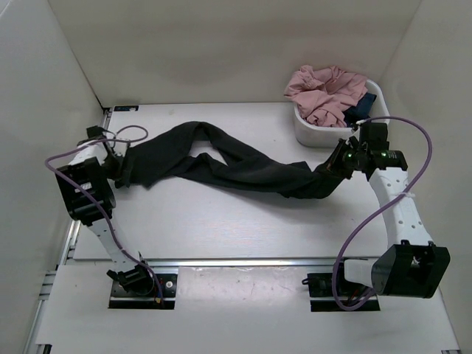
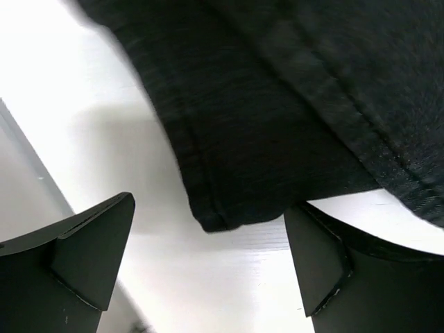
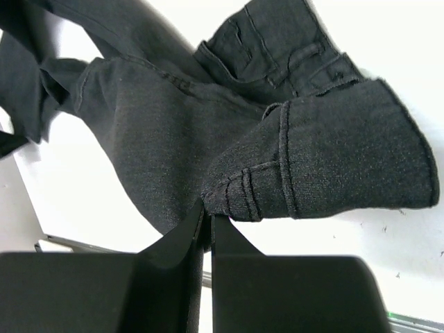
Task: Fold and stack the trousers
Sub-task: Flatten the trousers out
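Observation:
The black trousers (image 1: pixel 221 166) lie stretched across the white table from left to right. My right gripper (image 1: pixel 333 166) is shut on the waist end of the trousers (image 3: pixel 319 166) and pinches the fabric at a seam between its fingertips (image 3: pixel 198 222). My left gripper (image 1: pixel 122 166) is open at the leg end; in the left wrist view a hem corner of the trousers (image 2: pixel 229 208) lies on the table just ahead of the wide-apart fingers (image 2: pixel 90 243), the right one's tip at the fabric's edge.
A white basket (image 1: pixel 313 133) at the back right holds pink clothing (image 1: pixel 324 92) and a dark blue garment (image 1: pixel 361 103). White walls enclose the table on the left, back and right. Purple cables loop off both arms.

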Controlling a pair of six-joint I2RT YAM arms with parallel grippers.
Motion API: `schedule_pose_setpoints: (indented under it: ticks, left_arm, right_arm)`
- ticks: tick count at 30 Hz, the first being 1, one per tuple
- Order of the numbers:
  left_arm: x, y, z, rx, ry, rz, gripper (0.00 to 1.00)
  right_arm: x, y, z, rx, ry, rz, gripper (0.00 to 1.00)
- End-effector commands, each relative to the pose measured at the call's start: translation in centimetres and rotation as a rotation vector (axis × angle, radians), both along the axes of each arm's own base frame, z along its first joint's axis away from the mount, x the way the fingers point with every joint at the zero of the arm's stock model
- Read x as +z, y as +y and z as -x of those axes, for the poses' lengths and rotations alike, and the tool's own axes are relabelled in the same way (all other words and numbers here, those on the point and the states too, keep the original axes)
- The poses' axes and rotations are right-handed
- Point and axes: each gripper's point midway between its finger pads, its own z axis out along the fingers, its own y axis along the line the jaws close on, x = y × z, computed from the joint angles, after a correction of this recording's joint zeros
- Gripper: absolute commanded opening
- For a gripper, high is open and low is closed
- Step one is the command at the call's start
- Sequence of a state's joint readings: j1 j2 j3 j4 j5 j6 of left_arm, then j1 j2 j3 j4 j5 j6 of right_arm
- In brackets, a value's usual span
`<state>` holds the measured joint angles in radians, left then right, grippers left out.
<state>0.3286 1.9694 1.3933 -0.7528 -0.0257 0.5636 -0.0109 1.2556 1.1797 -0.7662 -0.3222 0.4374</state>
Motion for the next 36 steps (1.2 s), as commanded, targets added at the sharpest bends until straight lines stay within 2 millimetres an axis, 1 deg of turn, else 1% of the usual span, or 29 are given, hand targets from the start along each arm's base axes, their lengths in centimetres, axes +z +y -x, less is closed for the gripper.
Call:
schedule_pose_setpoints:
  ticks: [1,4,5,6,7,9,10,12,13,14,16,17,19,21,22,23,24,25,26,27,28,29,30,31,32,33,34,35,36]
  left_arm:
    - [4.3,-0.1,-2.4,0.123,-0.218,0.207,0.99]
    - [4.7,-2.5,-2.4,0.096,-0.255,0.374,0.98]
    - [4.3,-3.3,-1.8,0.096,-0.225,0.416,0.98]
    - [4.5,-3.7,-1.9,0.089,-0.231,0.436,0.98]
    - [4.1,-4.6,-1.7,0.072,-0.217,0.489,0.98]
    - [3.7,-4.8,-1.4,0.087,-0.200,0.548,0.98]
    - [3.9,-5.3,-1.7,0.078,-0.206,0.584,0.98]
    - [4.1,-4.8,-2.2,0.085,-0.213,0.591,0.98]
    - [3.6,-4.9,-1.9,0.101,-0.191,0.604,0.98]
    - [3.3,-4.3,-2.0,0.122,-0.181,0.573,0.98]
    - [1.4,-3.4,-1.8,0.172,-0.128,0.538,0.97]
    - [0.7,-2.4,-1.7,0.199,-0.105,0.487,0.97]
    - [-0.9,-1.6,-1.5,0.226,-0.069,0.455,0.94]
    - [-1.7,-0.5,-1.8,0.251,-0.062,0.430,0.83]
    - [-1.9,-0.4,-1.9,0.252,-0.059,0.432,0.75]
    - [-2.2,-0.4,-2.1,0.253,-0.056,0.433,0.65]
    - [-2.1,-0.1,-2.6,0.251,-0.066,0.429,0.38]
    - [-2.6,0.0,-2.7,0.253,-0.056,0.433,0.15]
    - [-2.6,0.0,-2.7,0.253,-0.056,0.433,0.15]
    - [-2.3,0.1,-2.9,0.243,-0.061,0.428,0.15]
    - [-1.4,0.5,-3.6,0.230,-0.081,0.418,0.15]
    - [-0.3,0.4,-3.4,0.221,-0.074,0.418,0.15]
    - [1.2,0.7,-3.7,0.193,-0.089,0.405,0.15]
    - [3.9,2.7,-4.6,0.193,-0.147,0.367,0.15]
    - [6.5,3.4,-4.7,0.182,-0.190,0.343,0.15]
    - [8.1,4.2,-3.9,0.188,-0.184,0.326,0.15]
    - [9.8,5.9,-3.2,0.189,-0.203,0.294,0.15]
    - [12.5,7.5,-3.5,0.185,-0.250,0.252,0.15]
    - [13.6,8.2,-2.8,0.191,-0.251,0.244,0.15]
  right_arm:
    - [0.1,0.1,1.0,0.029,-0.020,0.003,0.00]
    - [-1.1,-0.3,1.6,0.012,0.008,0.011,0.00]
    - [-1.0,-0.3,1.4,0.012,-0.001,0.011,0.00]
    - [-1.4,-0.2,1.7,0.018,0.012,0.002,0.00]
    - [-1.4,-0.2,1.7,0.018,0.012,0.002,0.00]
    - [-1.3,-0.2,1.5,0.018,0.003,0.002,0.00]
    - [-1.6,-0.2,1.4,0.018,0.014,0.002,0.00]
    - [-1.6,-0.2,1.4,0.018,0.014,0.002,0.00]
    - [-1.6,-0.2,1.4,0.018,0.014,0.002,0.00]
    - [-1.6,-0.2,1.4,0.018,0.014,0.002,0.00]
    - [-1.6,-0.2,1.4,0.018,0.014,0.002,0.00]
    - [-1.6,-0.2,1.4,0.018,0.014,0.002,0.00]
    - [-1.6,-0.2,1.4,0.018,0.014,0.002,0.00]
    - [-1.4,-0.3,1.4,0.013,0.005,0.010,0.00]
    - [-1.4,-0.6,1.4,0.004,0.005,0.010,0.00]
    - [-1.7,-0.6,1.5,0.004,0.014,0.009,0.00]
    - [-1.8,-0.7,1.5,-0.003,0.015,0.018,0.00]
    - [-2.0,-0.7,1.4,-0.003,0.011,0.018,0.00]
    - [-2.3,-1.1,1.2,-0.016,0.009,0.035,0.00]
    - [-2.7,-1.5,0.7,-0.031,0.011,0.043,0.00]
    - [-2.9,-2.2,-0.2,-0.054,0.019,0.050,0.00]
    - [-2.6,-2.6,-0.9,-0.066,0.024,0.050,0.00]
    - [-1.7,-3.2,-1.8,-0.083,0.022,0.050,0.00]
    - [1.4,-4.3,-4.1,-0.084,-0.047,0.060,0.00]
    - [3.0,-4.2,-4.6,-0.069,-0.061,0.056,0.00]
    - [4.7,-4.7,-5.3,-0.079,-0.098,0.083,0.00]
    - [6.6,-4.7,-5.9,-0.088,-0.144,0.081,0.00]
    - [9.0,-5.0,-6.4,-0.097,-0.204,0.093,0.00]
    - [9.8,-4.9,-6.4,-0.098,-0.217,0.094,0.00]
